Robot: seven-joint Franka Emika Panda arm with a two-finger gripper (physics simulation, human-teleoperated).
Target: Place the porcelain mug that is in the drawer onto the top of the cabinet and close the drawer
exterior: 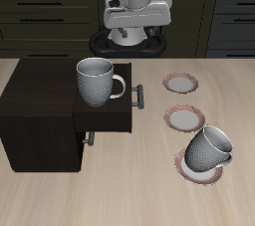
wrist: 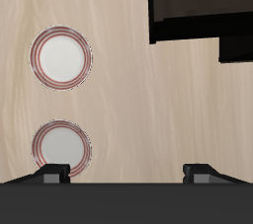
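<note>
The porcelain mug [exterior: 97, 81] stands upright in the open upper drawer [exterior: 112, 118], which is pulled out from the side of the dark cabinet [exterior: 38, 91]. Its loop handle points toward the drawer's grey bar handle [exterior: 139, 96]. My gripper [exterior: 134, 35] hangs high over the back of the table, well apart from the mug and farther back than the drawer. In the wrist view the gripper [wrist: 128, 175] is open and empty over bare wood, with a dark corner of the cabinet [wrist: 198, 6] in sight. The mug is hidden in the wrist view.
A second, like mug [exterior: 209, 148] lies tilted on a pink-rimmed plate [exterior: 187, 170] near the front edge. Two more plates [exterior: 180, 83] [exterior: 185, 119] lie beside the drawer and show in the wrist view [wrist: 61, 57] [wrist: 61, 146]. The lower drawer's handle [exterior: 90, 140] sticks out below.
</note>
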